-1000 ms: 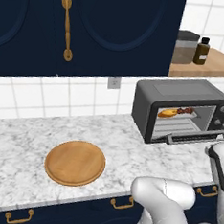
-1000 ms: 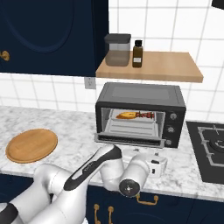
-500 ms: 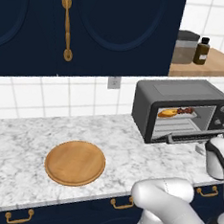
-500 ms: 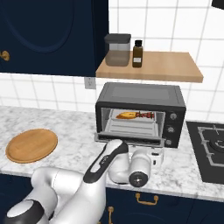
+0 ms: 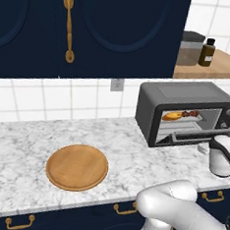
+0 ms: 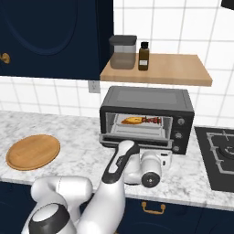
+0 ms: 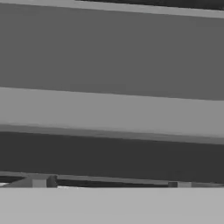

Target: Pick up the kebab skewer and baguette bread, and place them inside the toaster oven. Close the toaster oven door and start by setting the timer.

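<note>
**Right base view: both foods on the oven rack, door partly up, jaws wide and empty at its edge**

Right base view puts the toaster oven (image 6: 147, 118) at the back of the marble tabletop (image 6: 73, 151), under a wooden shelf (image 6: 157, 69). It is a dark grey box with a flat top, a lit pale cavity and three round knobs stacked down its right side. The toaster oven door (image 6: 137, 140) is tilted partly up from its bottom hinge, its front edge reaching out over the tabletop toward the robot. Inside, on the rack, the baguette bread (image 6: 130, 120) lies as a short golden-orange oval at the left, and the kebab skewer (image 6: 152, 120) lies just beside it to the right, a thin stick with small dark red and brown chunks. I cannot tell whether the two touch.

The white arm curves up from the lower left, and its hand lies low in front of the door edge. The gripper (image 6: 165, 154) points toward the oven with its jaws spread wide, holding nothing. In the hand view, grey bands of the oven front run across close ahead.

Left of the oven the tabletop lies open as far as a round wooden board (image 6: 33, 151). Right of it a black stove (image 6: 220, 157) sits near the oven's side. On the shelf stand a grey canister (image 6: 122, 52) and a brown bottle (image 6: 143, 56)
</note>
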Available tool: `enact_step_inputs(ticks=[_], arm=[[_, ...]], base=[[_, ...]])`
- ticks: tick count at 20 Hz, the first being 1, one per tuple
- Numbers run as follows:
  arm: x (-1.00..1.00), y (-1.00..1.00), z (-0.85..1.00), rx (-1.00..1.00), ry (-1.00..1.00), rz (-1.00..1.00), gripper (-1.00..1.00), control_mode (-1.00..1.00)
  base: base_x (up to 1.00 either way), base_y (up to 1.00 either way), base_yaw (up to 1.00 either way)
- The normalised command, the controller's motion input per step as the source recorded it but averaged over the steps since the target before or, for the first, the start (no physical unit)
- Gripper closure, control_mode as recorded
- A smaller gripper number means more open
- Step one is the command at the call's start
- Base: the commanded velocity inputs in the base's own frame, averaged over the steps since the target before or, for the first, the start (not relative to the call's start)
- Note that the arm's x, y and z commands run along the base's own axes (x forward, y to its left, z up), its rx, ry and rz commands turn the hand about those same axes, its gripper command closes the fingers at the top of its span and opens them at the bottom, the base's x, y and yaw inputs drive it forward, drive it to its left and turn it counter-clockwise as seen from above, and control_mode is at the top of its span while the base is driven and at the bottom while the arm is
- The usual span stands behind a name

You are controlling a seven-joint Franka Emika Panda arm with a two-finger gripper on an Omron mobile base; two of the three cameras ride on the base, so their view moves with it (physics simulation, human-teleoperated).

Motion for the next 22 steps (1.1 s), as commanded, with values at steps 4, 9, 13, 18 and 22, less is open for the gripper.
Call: enact_step_inputs(ticks=[4, 9, 13, 18, 22], arm=[[0.50, 0.14, 0.00, 0.00, 0.00, 0.00, -1.00, -1.00], [0.53, 0.15, 0.03, 0.00, 0.00, 0.00, -1.00, -1.00], [0.41, 0.01, 0.11, 0.00, -0.01, 0.00, -1.00, -1.00], [0.30, 0.00, 0.01, 0.00, -0.01, 0.00, -1.00, -1.00], [0.22, 0.00, 0.00, 0.00, 0.00, 0.00, -1.00, -1.00]], base=[[0.00, 0.00, 0.00], [0.00, 0.00, 0.00], [0.00, 0.00, 0.00], [0.00, 0.00, 0.00], [0.00, 0.00, 0.00]])
